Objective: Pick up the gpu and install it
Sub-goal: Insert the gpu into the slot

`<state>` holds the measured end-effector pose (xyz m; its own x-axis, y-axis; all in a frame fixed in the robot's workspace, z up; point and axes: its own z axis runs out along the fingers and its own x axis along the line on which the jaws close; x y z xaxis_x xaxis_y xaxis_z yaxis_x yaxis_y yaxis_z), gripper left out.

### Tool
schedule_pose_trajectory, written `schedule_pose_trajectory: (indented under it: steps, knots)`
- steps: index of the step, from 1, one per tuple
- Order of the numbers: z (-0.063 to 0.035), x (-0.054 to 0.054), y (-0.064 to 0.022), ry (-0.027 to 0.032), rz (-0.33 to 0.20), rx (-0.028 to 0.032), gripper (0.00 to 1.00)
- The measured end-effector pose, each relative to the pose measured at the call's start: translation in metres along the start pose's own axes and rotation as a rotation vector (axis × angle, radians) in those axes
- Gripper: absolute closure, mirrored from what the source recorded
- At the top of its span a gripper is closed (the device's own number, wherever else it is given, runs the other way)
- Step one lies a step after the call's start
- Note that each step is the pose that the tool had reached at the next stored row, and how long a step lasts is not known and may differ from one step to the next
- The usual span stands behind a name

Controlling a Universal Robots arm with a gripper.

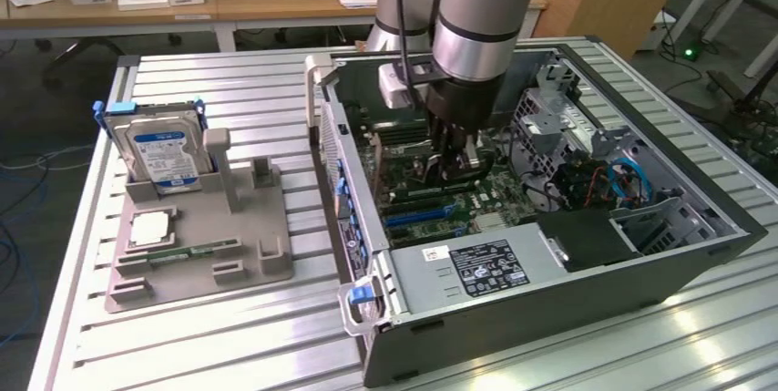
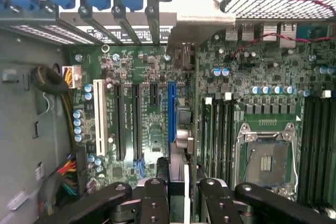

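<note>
My gripper (image 1: 456, 159) reaches down into the open computer case (image 1: 680, 263), over the motherboard (image 1: 486, 200). In the wrist view my gripper (image 2: 185, 195) is shut on the gpu (image 2: 185, 129), a thin dark card seen edge-on. The card stands upright over the board, running from my fingers (image 2: 155, 200) to its pale metal bracket (image 2: 202, 17) at the case's rear slot openings. Its edge lies just beside the blue expansion slot (image 2: 171, 108). I cannot tell whether it touches the slot.
A grey fixture tray (image 1: 243, 272) on the exterior view's left holds a hard drive (image 1: 164, 154) with a blue label, a green memory stick (image 1: 195, 250) and a square chip (image 1: 148, 227). Inside the case are the power supply (image 1: 475, 272), the processor socket (image 2: 268, 158) and cable bundles (image 2: 65, 174).
</note>
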<state>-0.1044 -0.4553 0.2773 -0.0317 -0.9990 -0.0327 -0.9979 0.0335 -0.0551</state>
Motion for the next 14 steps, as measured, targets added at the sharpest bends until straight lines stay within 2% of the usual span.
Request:
schedule_pose_trajectory:
  steps: [7,11,14]
  knots:
    - [0.0123,0.000,0.0007,0.0000,0.000,0.0000,0.73]
    - [0.0181,0.001,0.0065,0.0001,0.000,0.0000,0.73]
    - [0.0210,0.002,0.0074,0.0003,0.000,-0.0002,0.73]
